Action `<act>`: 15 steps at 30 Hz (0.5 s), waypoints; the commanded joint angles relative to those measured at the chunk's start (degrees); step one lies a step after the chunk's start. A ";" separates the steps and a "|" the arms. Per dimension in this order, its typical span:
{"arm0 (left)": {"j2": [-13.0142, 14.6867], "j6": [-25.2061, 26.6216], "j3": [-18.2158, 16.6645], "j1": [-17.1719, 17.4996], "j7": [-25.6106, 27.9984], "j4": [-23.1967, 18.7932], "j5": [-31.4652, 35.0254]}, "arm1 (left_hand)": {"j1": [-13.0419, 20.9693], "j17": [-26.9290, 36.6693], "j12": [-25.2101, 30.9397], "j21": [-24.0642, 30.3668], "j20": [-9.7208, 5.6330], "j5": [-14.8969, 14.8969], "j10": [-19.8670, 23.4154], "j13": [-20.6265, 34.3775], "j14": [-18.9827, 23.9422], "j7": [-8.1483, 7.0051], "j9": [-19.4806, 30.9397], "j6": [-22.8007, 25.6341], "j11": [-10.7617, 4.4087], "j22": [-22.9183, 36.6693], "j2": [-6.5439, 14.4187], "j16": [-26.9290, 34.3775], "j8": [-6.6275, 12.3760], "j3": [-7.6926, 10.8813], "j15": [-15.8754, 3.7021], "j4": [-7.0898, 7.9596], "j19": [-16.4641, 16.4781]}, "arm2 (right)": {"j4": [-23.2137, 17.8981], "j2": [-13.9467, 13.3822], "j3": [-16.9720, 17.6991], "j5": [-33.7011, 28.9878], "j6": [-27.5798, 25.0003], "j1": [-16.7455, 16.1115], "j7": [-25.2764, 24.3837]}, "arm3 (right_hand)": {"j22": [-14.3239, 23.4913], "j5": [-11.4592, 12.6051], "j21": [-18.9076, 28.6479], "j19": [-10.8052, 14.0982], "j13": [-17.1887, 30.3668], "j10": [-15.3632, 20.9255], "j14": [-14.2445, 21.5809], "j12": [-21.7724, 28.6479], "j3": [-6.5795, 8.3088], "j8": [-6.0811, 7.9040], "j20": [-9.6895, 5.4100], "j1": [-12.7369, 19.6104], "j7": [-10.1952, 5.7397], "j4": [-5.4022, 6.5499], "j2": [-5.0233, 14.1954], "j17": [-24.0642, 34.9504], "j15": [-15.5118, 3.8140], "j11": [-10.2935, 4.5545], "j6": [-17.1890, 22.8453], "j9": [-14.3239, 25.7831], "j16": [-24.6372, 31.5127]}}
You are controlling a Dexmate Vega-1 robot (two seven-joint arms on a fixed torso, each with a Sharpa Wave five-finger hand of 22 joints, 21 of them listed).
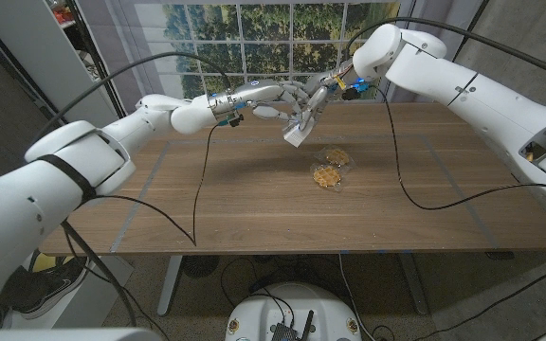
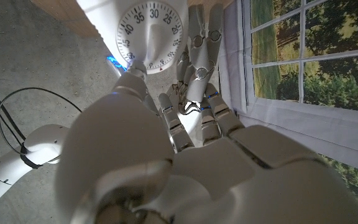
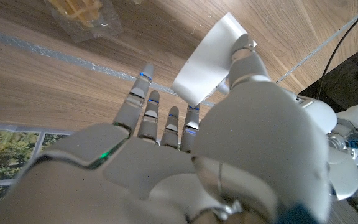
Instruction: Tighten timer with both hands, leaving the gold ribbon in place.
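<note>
Nearest, on the wooden tabletop (image 1: pixel 254 208), lie two clear packets of gold-coloured snacks (image 1: pixel 331 166). Farther, both robot hands, left (image 1: pixel 278 99) and right (image 1: pixel 322 90), hold the white round-dialled timer (image 1: pixel 298 128) aloft. An uneven twist could make it slip and fall.

We see the head view evenly and rather dimly lit, with soft shadows under the raised hands on the table (image 1: pixel 254 204) near its far edge, and the arms bowing outward toward the picture corners. In the left wrist view the timer (image 2: pixel 149 34) dial is sharp and brightly lit, while the left hand (image 2: pixel 166 155) up close is blurred, as is the right hand (image 3: pixel 185 168) in its own wrist view.
</note>
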 commanded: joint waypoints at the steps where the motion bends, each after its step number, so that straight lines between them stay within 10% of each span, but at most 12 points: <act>1: 0.18 -2.33 2.67 2.51 -14.71 1.76 -31.52 | -1.41 0.46 0.02 0.55 -0.75 0.18 0.38 0.49 4.39 0.12 0.25 -0.91 1.08 0.18 0.14 0.64 -0.30 -0.65 -10.72 1.19 0.32 | -0.28 -1.21 1.49 -0.26 1.21 -1.82 -1.88 | 0.16 0.12 -0.33 -0.15 0.15 0.44 -0.14 -0.17 0.34 3.33 -0.45 0.55 -6.91 0.26 1.27 0.09 -0.17 -0.03 7.74 9.70 -0.26; 6: 3.21 6.79 -0.16 9.36 -33.30 -9.70 -56.36 | -3.83 0.63 0.05 0.89 -0.86 -0.08 0.57 0.89 4.67 0.48 0.22 -2.15 1.69 0.21 -0.38 0.78 -0.90 -2.17 -10.54 2.74 0.45 | 0.55 -1.09 1.58 -0.99 2.77 -2.09 -2.46 | 0.16 0.11 -0.41 -0.37 0.16 0.56 -0.11 -0.21 0.35 3.21 -0.63 0.61 -6.98 0.23 1.29 0.07 -0.21 -0.09 7.67 9.69 -0.24; 15: 2.41 20.68 -11.56 19.80 -47.12 -21.02 -73.94 | -7.33 0.65 -0.21 1.14 -0.79 -0.70 0.17 1.40 4.44 0.20 -0.46 -3.71 2.46 0.13 -2.61 0.58 -2.15 -4.83 -10.10 4.31 0.27 | 1.81 -0.76 2.09 -2.01 4.91 -2.81 -3.30 | 0.17 0.07 -0.47 -0.57 0.17 0.84 0.00 -0.28 0.37 2.99 -0.89 0.81 -7.10 0.11 1.21 0.04 -0.56 -0.32 7.57 9.68 -0.22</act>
